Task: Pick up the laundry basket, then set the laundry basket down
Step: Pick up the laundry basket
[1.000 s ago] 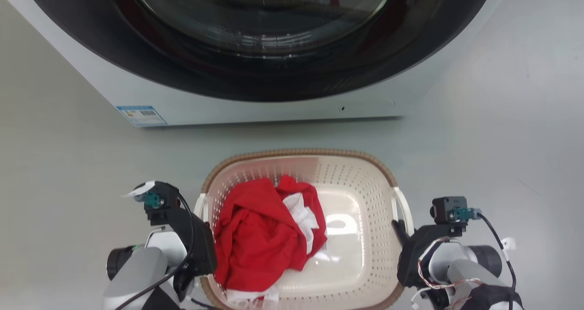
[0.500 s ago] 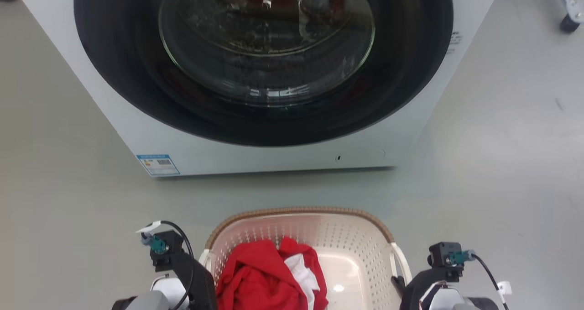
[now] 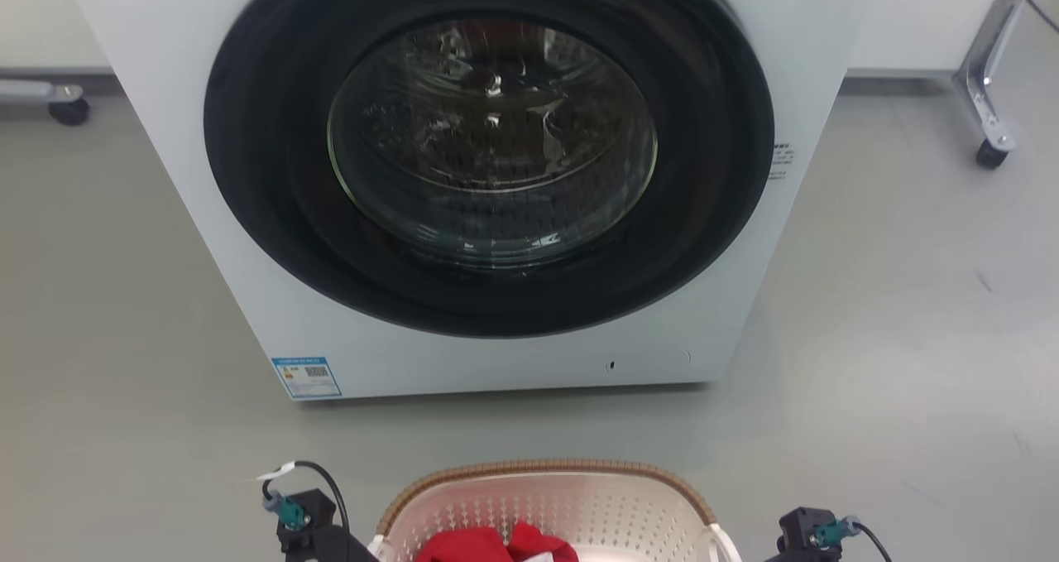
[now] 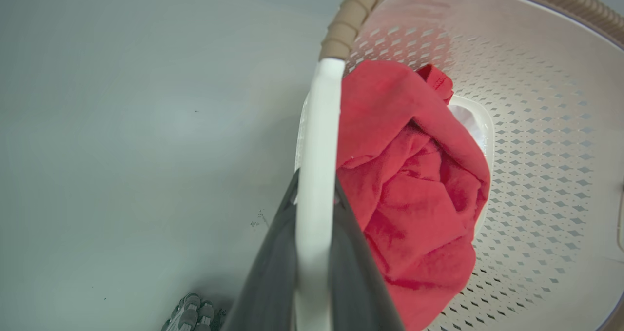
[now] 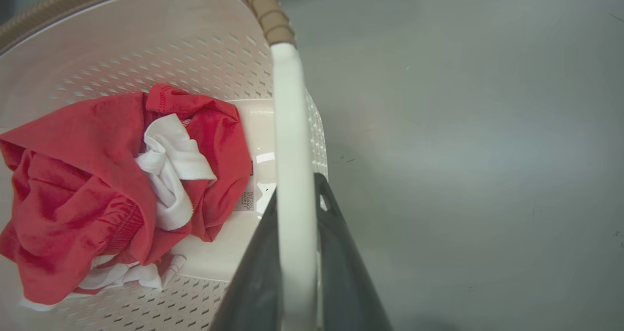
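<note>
**Q:** Grip status on the wide cream-white perforated plastic laundry basket?

**A:** Left gripper: both dark fingers pinch the left white side handle, one on each side of the bar. Right gripper: same pinch on the right white side handle. The basket hangs between the two arms over the grey floor, near the front of the white front-loading washing machine. Its base is clear of the floor.

**Q:** Procedure for the carry and set-down?

**A:** Move both arms at equal height and rate so the brown woven-look rim is level throughout. The crumpled red garment loads the left half, so expect tilt there. Lower until the base lies flat, and only then spread the fingers.

**Q:** Clearances?

**A:** Left: open floor, with a black caster well apart at the floor's far edge. Ahead: a bare strip of floor before the washer front, so do not advance. Right: open floor, with a chrome wheeled leg well apart
</note>
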